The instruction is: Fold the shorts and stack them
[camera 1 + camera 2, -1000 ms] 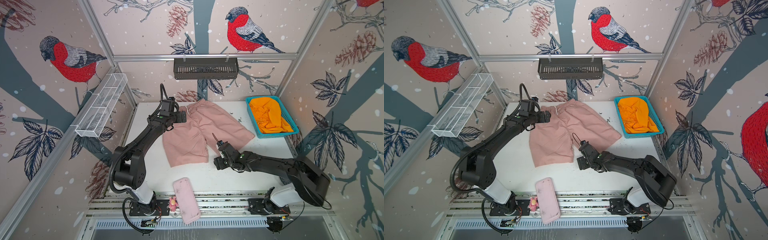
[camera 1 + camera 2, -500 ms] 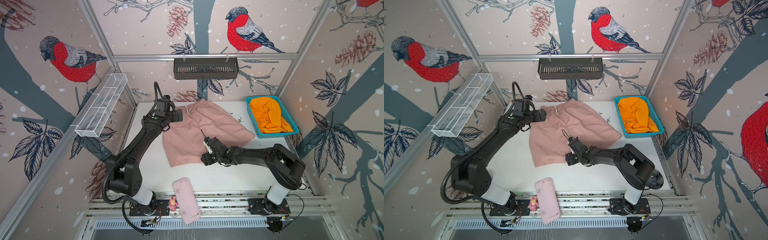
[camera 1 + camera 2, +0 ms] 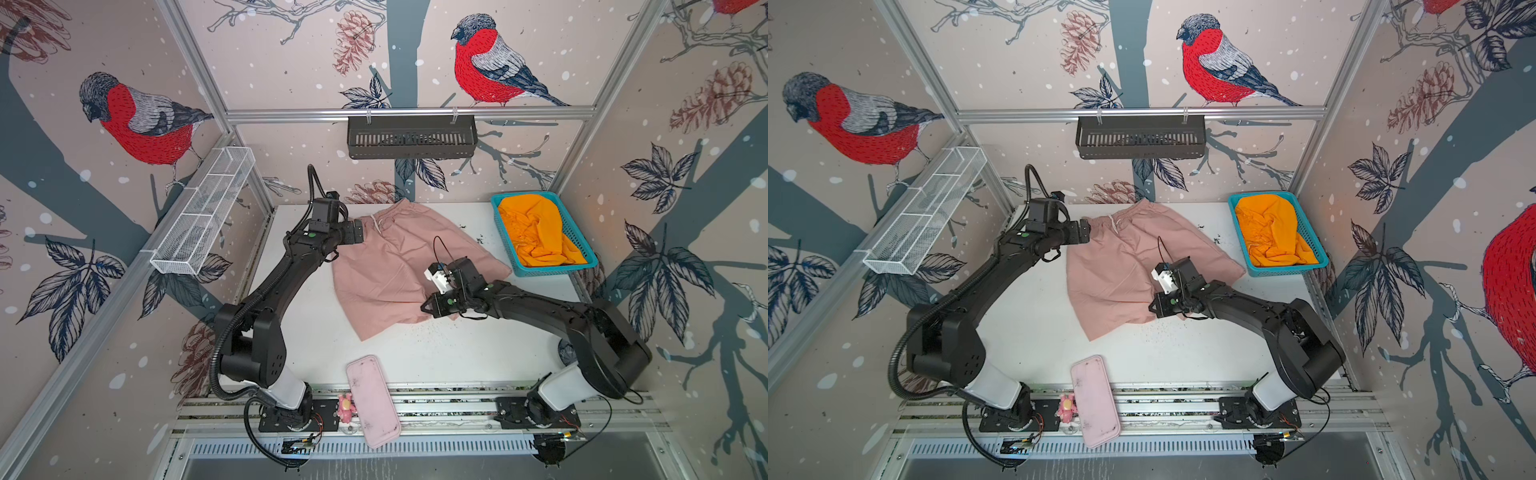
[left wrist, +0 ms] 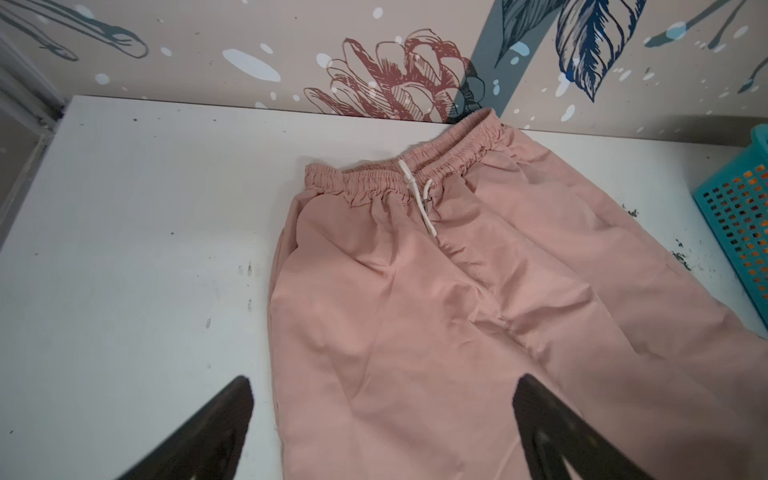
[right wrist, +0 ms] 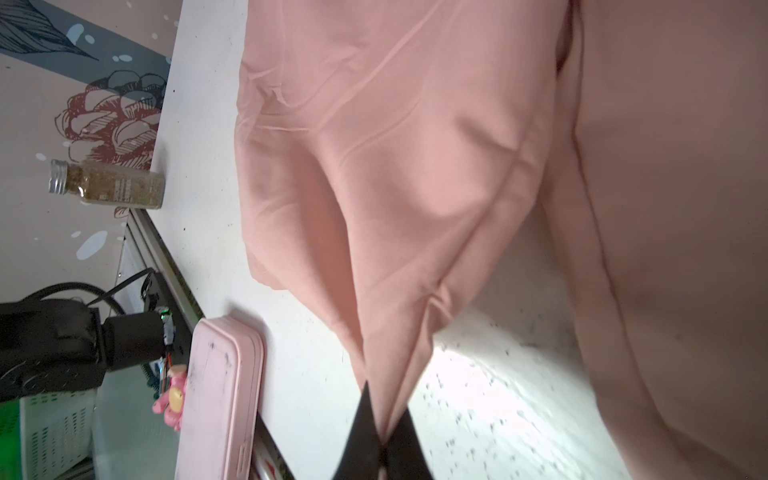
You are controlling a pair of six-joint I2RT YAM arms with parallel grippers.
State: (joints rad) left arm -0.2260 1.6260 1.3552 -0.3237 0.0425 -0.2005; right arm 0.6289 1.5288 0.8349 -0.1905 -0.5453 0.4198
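I am looking at the white table (image 3: 457,361), where the pink shorts (image 3: 386,266) are lying spread flat. Their waistband is pointing at the back wall and their long axis is running back to front. One leg is angling toward the front and the other is splaying right toward the teal basket (image 3: 552,270). The orange shorts (image 3: 536,232) are sitting crumpled inside that basket.

My left arm is stretching forward along the table's left side, elbow bent. The left gripper (image 3: 358,233) is turning rightward beside the waistband's left end, jaws spread wide and holding nothing. My right arm is lying low across the front. The right gripper (image 3: 428,308) is pointing left and clamping the hem of the front leg at its right corner.

The right wrist view is showing what both top views are hiding: the right gripper (image 5: 384,419) is pinching the cloth into a raised ridge. It is also showing a small bottle (image 5: 106,185) at the table's edge.

The left wrist view is showing the left gripper (image 4: 382,399) straddling the shorts' side edge, and the white drawstring (image 4: 419,199).

The pink tray (image 3: 373,401) is overhanging the front rail.
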